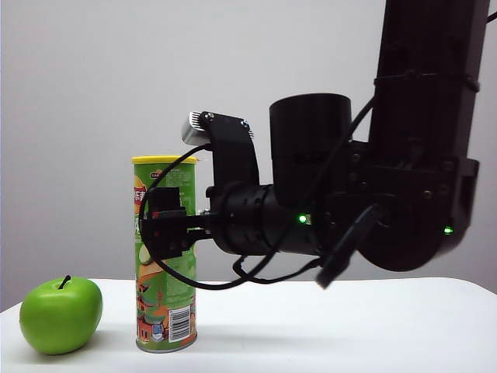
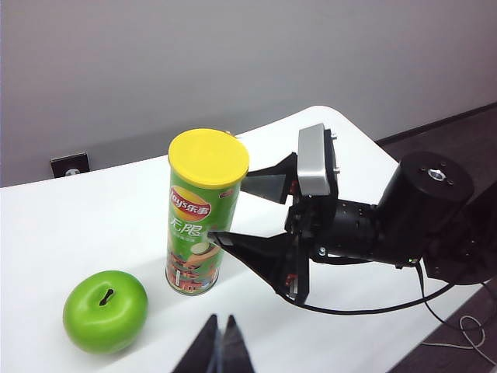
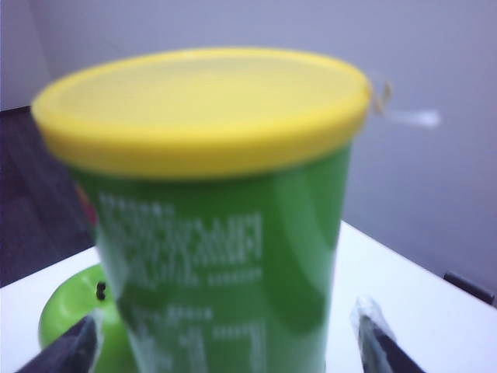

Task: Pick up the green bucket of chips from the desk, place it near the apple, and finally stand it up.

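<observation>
The green bucket of chips (image 1: 165, 252) stands upright at the lower left of the exterior view, yellow lid up, on the white desk (image 1: 349, 326), with the green apple (image 1: 60, 315) just beside it and not touching. My right gripper (image 2: 252, 217) reaches in level from the right of that view, fingers spread wide to either side of the tube's middle; the left wrist view shows the fingers still wide apart, so I judge I hold nothing now. My left gripper (image 2: 220, 350) hangs near the bottom of its own view with its fingertips pressed narrow together, empty, well clear of the work.

The tube looks placed and stood, so what's left is leaving cleanly. I should draw straight back along my own line, keeping the fingers wide, since a tall tube will tip from any sideways brush. Open desk lies to the right in the exterior view. The apple closes the left side, and the desk runs on in front of the tube's base.
</observation>
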`<state>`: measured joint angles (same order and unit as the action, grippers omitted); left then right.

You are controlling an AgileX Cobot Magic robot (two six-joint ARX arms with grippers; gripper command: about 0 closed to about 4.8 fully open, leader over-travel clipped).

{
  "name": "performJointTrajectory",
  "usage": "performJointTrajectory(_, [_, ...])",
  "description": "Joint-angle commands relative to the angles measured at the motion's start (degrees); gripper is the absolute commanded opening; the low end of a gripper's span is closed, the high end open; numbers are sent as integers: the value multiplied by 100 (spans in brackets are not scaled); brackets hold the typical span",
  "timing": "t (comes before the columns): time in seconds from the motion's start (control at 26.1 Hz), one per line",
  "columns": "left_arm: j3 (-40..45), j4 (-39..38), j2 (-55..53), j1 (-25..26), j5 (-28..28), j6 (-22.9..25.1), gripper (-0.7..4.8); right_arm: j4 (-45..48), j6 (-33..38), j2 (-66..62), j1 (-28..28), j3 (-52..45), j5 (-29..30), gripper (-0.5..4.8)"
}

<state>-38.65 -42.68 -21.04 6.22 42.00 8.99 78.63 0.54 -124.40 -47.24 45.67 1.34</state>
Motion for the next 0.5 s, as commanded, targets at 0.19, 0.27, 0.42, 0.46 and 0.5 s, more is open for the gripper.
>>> performJointTrajectory(0.19, [-7,35,4,7,44,83,-5,90,402,793,-22,-835,26,479])
performJointTrajectory(0.27, [-7,35,4,7,31,149,-5,83,721,1410,-22,-1329,26,435])
performJointTrajectory(0.42, [-7,190,2,7,20,157,-5,-540,721,3141,44,-2194,-9,79])
performJointTrajectory(0.46, [-7,278,2,7,7,168,-5,-1189,723,3814,103,-2337,-11,80])
performJointTrajectory(0.5, [-7,326,2,7,-33,146,-5,-1694,723,4245,146,-2382,-11,79])
